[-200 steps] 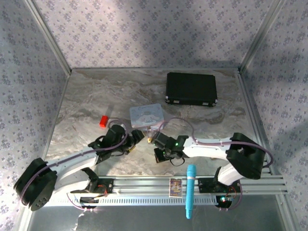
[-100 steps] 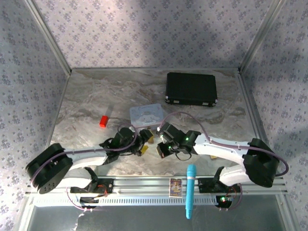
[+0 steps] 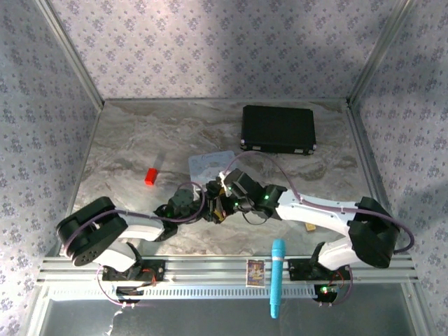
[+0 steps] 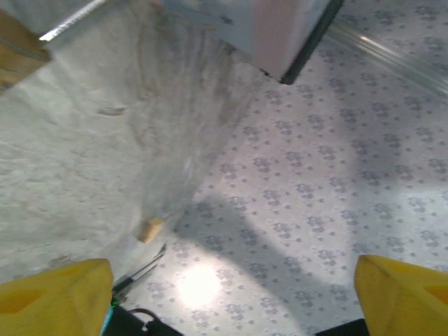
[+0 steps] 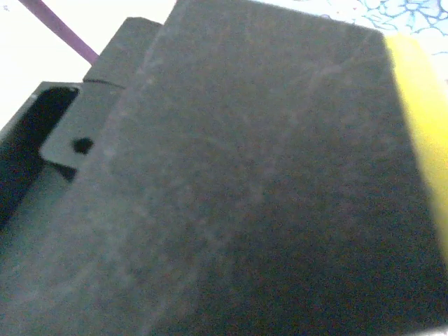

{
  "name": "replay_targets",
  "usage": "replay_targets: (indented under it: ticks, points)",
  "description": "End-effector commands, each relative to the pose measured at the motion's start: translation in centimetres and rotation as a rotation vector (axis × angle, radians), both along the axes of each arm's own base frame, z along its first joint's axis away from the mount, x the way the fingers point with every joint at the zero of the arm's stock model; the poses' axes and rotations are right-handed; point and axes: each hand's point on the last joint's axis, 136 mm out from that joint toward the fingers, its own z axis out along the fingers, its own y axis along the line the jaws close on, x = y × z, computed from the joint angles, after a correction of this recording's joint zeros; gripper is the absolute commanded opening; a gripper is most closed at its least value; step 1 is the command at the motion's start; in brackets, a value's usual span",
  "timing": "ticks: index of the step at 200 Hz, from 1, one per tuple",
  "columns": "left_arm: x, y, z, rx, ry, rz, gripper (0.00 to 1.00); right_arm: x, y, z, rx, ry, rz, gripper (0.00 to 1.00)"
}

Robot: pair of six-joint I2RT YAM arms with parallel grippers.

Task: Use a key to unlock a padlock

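Counting outward from the near edge. On the metal rail (image 3: 203, 268) between the two arm bases: one teal cylinder (image 3: 278, 276) lying across the rail, and one small picture card (image 3: 256, 271) just left of it.

Past the rail, on the marbled worktop (image 3: 133, 140): one small tan square piece (image 4: 149, 229), near the right forearm and apart from everything else.

At mid-worktop, both arms bent inward, hands nearly touching.

Left hand (image 3: 208, 206): spread wide, yellow fingertips (image 4: 56, 297) at opposite lower corners of the left wrist view, bare worktop and wall between them, nothing gripped.

Right hand (image 3: 225, 198): closed tight. Right wrist view blocked by a dark surface at close range with a yellow strip on one side, so no telling what, if anything, sits in the pinch.

Padlock (image 4: 17, 45): seemingly the brass-brown block with a thin silver bar at the top left edge of the left wrist view, ahead of the spread fingers and outside them. From above, hidden where the hands meet. Key: too small to pick out.

Farther left, alone: one red block (image 3: 150, 176). Just behind the hands: one pastel tin (image 3: 206, 162), lid on, contents hidden. Farthest back, right of centre: one black case (image 3: 278, 129), shut flat, contents hidden. Two containers in all.
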Motion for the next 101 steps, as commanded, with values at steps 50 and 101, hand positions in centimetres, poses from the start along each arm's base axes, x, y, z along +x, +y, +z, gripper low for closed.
replay_targets:
  ticks: [50, 101]
  points:
    - [-0.3, 2.9, -0.5, 0.047, 0.014, 0.094, 0.64, -0.8, -0.9, 1.8, 0.008, -0.031, -0.007, 0.00]
    - [0.2, 4.7, 1.1, 0.050, -0.033, 0.139, 0.44, -1.3, -1.0, 1.5, 0.017, -0.029, 0.000, 0.00]
